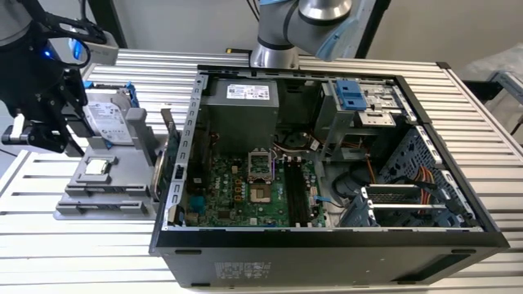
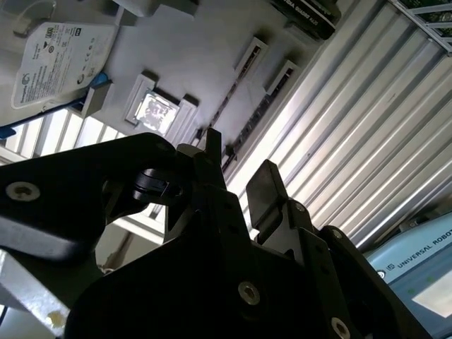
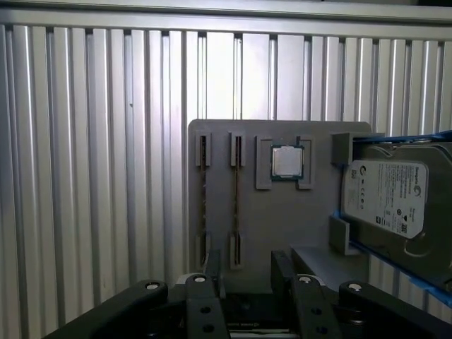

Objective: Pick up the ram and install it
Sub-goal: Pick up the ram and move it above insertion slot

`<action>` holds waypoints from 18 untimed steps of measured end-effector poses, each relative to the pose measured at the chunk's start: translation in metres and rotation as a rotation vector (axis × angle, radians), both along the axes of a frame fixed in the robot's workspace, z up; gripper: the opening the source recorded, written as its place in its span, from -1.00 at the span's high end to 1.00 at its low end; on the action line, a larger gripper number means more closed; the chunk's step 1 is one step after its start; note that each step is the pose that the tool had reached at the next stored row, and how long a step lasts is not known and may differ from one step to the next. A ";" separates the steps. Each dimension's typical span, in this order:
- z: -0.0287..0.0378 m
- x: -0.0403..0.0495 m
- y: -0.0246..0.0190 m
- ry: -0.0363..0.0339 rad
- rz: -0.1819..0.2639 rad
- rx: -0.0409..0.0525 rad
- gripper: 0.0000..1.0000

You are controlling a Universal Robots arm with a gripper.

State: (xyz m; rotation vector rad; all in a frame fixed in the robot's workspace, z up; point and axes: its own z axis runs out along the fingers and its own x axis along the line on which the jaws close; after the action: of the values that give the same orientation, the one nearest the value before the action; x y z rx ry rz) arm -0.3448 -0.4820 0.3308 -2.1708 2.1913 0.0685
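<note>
the ram (image 3: 235, 201) reads as a thin dark strip standing on edge in a slot of the grey holder (image 3: 282, 226). the neighbouring slot, nearer the holder's end, shows a like strip, and i cannot tell the two apart. its long axis runs across the holder, straight away from the gripper (image 3: 245, 263), which hangs over the holder's edge at the strips' near ends. the fingers stand moderately apart with nothing between them. their gap lies across the strip's thickness, which i judge suits a pinch on its flat faces. past the slots sit the processor (image 3: 286, 161), then the hard drive (image 3: 385, 198). the holder lies on the slatted table (image 3: 92, 176) beside the open computer case (image 1: 327, 251).
</note>
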 end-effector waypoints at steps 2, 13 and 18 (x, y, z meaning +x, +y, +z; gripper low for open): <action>-0.0008 0.0000 0.0000 0.0000 0.000 0.0000 -1.00; -0.0042 0.0000 0.0000 0.0000 0.000 0.0000 -1.00; -0.0049 0.0000 0.0000 0.0000 0.000 0.0001 -1.00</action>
State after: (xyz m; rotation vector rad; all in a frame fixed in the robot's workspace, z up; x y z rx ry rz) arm -0.3447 -0.4820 0.3259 -2.1708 2.1913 0.0685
